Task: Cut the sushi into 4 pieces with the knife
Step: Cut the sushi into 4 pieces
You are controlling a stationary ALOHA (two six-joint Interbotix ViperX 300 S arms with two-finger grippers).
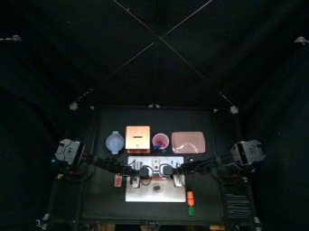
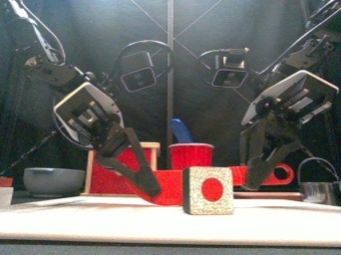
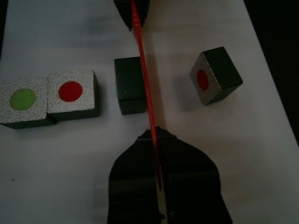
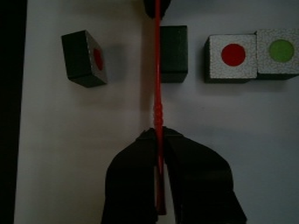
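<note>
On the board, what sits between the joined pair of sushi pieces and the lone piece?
In the left wrist view, one dark sushi block and the red knife lie between the joined pair and the lone piece.

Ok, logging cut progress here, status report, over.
Left pincer, right pincer: both shut on red knife. Knife along middle sushi block edge; touching pair and single block flank it. Nothing obstructing.

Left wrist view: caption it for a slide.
Left hand holds red knife beside the middle sushi block on white board.
</note>
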